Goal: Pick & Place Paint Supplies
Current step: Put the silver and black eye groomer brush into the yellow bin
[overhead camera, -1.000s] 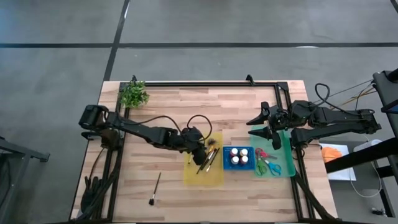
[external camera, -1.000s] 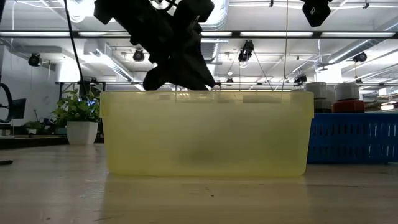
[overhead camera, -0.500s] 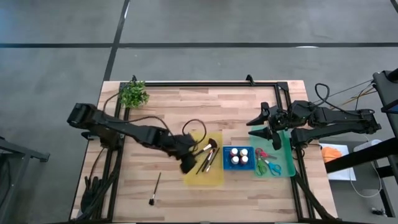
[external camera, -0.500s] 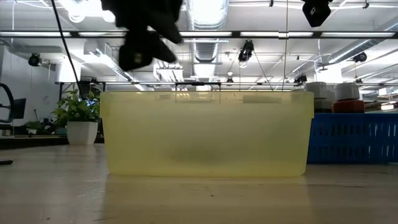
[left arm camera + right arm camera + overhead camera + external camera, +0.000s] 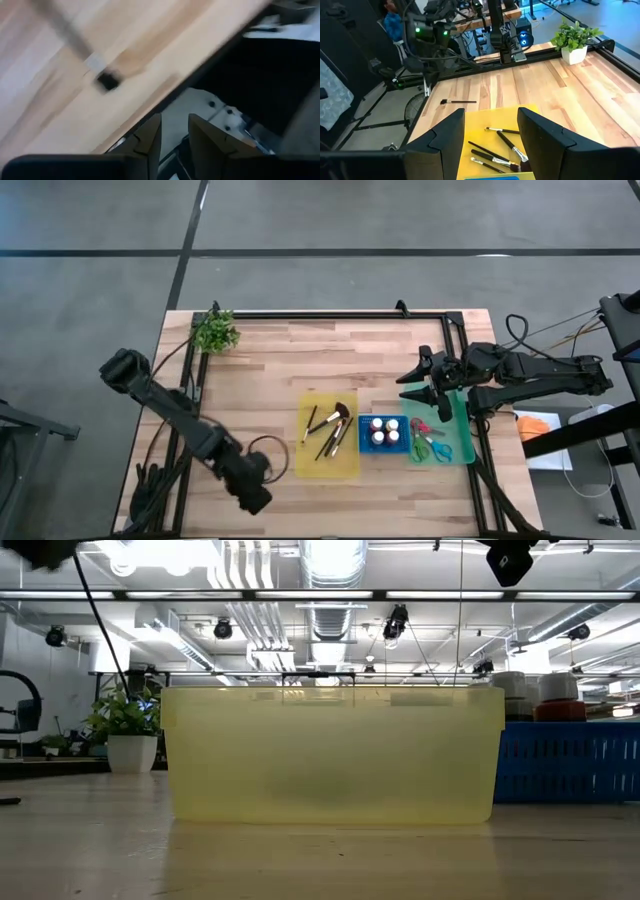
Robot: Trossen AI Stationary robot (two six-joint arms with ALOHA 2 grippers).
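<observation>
A loose thin paintbrush (image 5: 458, 102) with a black head (image 5: 107, 81) lies flat on the wooden table near its front left. My left gripper (image 5: 174, 120) hovers above it, slightly open with nothing between its fingers. In the high view my left arm (image 5: 245, 480) hides this brush. Several brushes (image 5: 330, 430), one of them fan-shaped, lie in the yellow tray (image 5: 345, 465). Small paint bottles (image 5: 384, 430) stand in the blue tray. Scissors (image 5: 430, 442) lie in the green tray. My right gripper (image 5: 420, 387) waits open above the table's right part.
A potted leafy plant (image 5: 215, 332) stands at the far left corner. A black frame rail (image 5: 330, 314) runs along the far edge, with more rails down both sides. Bare wood lies between the plant and the trays. In the low view the yellow tray's wall (image 5: 330, 755) fills the middle.
My left gripper has swung away from above the yellow tray toward the table's near left corner, rolling and tipping as it went, and now hangs over the loose brush. The brushes in the yellow tray have come into plain view. My right arm has kept still.
</observation>
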